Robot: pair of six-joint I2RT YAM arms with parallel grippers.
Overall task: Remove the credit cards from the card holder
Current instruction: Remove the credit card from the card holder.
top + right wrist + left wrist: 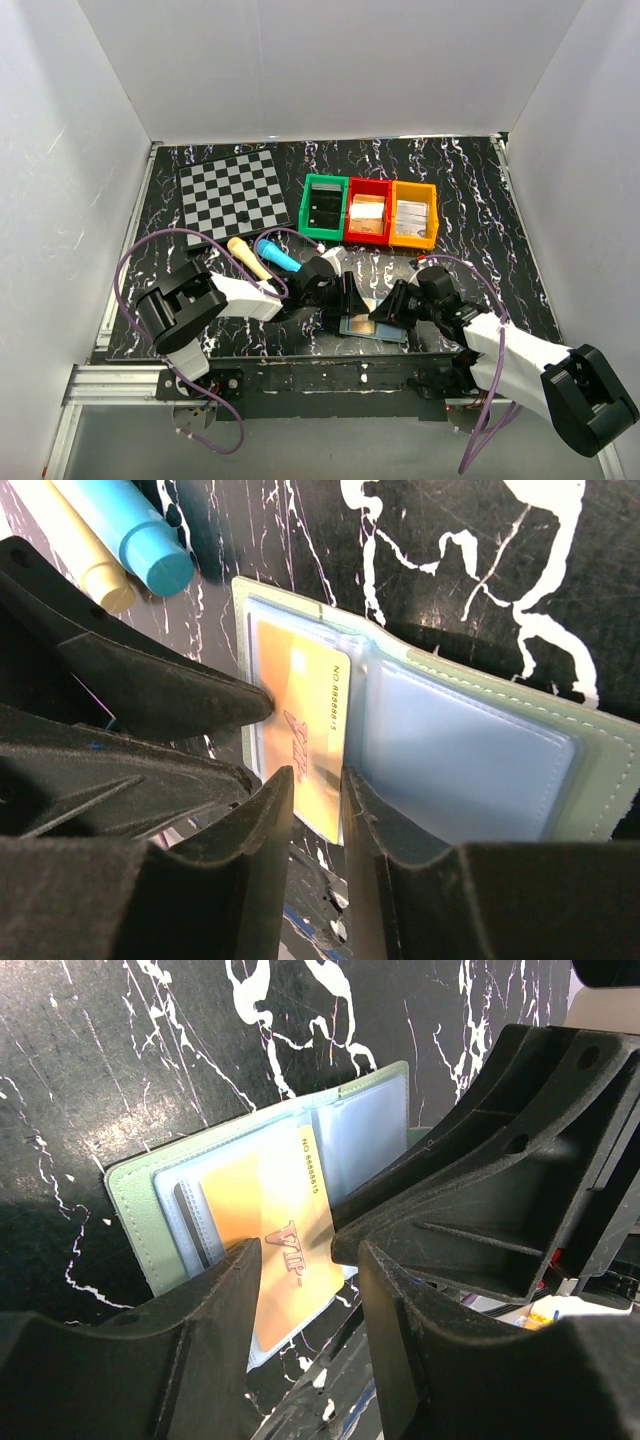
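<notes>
Card holder [375,327] lies open and flat by near edge of table, between the two arm bases, inside panels up. One gold credit card [285,1230] sits partly out of its pocket, in the panel nearer the blue toy microphone. Other pockets look empty, but view's partial so can't be sure. Left gripper [308,1255]: jaws apart, nothing held. One tip is down on the card/pocket area, prob. to pin holder so it won't slide. Right gripper [318,778]: jaws apart w/ narrow gap, straddling card's free edge, lined up to pinch, not clamped as far as seen. Step: pulling the card. Next: close on thin edge w/o dragging holder.
</notes>
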